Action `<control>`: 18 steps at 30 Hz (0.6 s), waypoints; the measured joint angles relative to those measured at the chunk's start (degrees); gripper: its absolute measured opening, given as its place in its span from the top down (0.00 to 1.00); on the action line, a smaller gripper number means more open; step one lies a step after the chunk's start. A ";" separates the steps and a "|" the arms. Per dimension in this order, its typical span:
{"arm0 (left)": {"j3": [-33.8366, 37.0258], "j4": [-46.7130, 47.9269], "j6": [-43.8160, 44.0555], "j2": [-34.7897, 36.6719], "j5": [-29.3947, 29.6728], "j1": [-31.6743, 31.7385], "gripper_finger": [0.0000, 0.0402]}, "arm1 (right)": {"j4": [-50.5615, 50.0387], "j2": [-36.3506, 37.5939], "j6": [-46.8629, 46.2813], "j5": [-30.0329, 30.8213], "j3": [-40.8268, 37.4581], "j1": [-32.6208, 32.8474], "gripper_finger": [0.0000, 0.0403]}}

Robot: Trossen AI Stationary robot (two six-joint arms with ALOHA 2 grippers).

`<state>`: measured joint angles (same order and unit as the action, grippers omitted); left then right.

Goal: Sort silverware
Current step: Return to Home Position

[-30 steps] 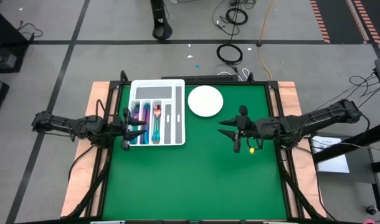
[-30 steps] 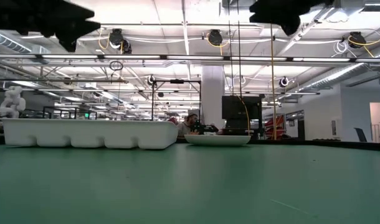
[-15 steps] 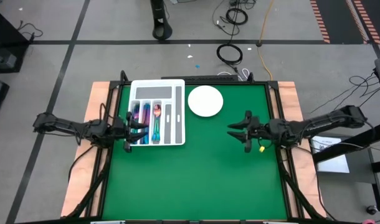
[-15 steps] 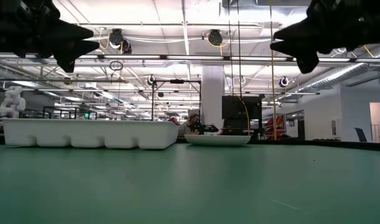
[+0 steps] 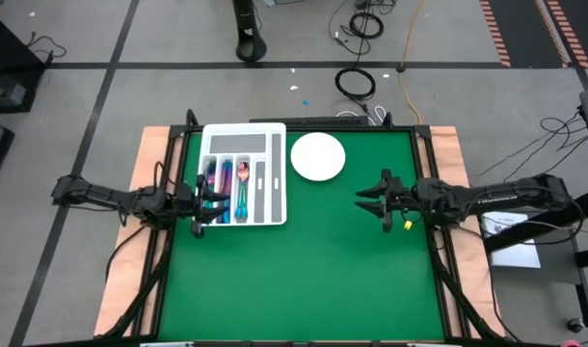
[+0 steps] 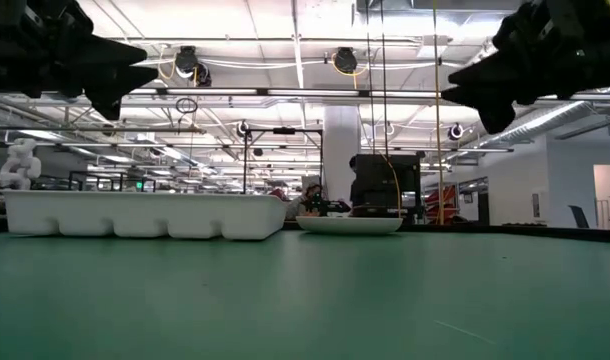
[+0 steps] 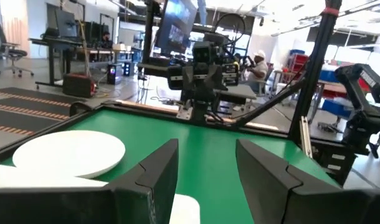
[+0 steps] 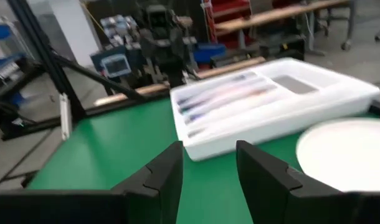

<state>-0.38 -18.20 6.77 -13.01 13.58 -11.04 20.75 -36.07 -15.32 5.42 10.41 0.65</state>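
The iridescent silverware (image 5: 228,183) lies in the left slots of the white divided tray (image 5: 244,173) at the table's far left; it also shows in the tray (image 8: 227,96). My left gripper (image 5: 200,205) hangs open over the tray's left near corner, nothing between its fingers (image 7: 205,177). My right gripper (image 5: 369,202) hangs open at mid-right above the green table, clear of everything (image 8: 209,171). Both point level toward the table's middle.
A round white plate (image 5: 318,156) rests on the table right of the tray, also seen as the plate (image 6: 349,224) beside the tray (image 6: 145,215). The green mat's middle and near half (image 5: 304,280) hold nothing. Frame posts stand at the table's corners.
My right gripper has drawn back toward the table's right edge and sunk lower. My left gripper has come down a little over the tray's left side. Neither gripper's finger gap has changed, and the tray and plate have stayed put.
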 joint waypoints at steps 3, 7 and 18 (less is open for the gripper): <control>0.00 2.27 -0.10 0.94 0.01 0.65 0.60 | -3.24 1.06 -0.34 -2.06 0.00 -0.92 0.66; 0.02 6.31 0.28 2.30 -0.11 1.87 0.60 | -5.28 2.16 -0.13 -2.93 0.00 -1.08 0.66; 0.04 12.05 2.40 3.08 -4.19 4.51 0.60 | 3.92 3.21 -1.12 -5.65 -9.59 -1.93 0.66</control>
<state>-0.34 -6.15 9.17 -9.93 9.39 -6.53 24.67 -32.86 -16.44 -0.23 0.83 -1.27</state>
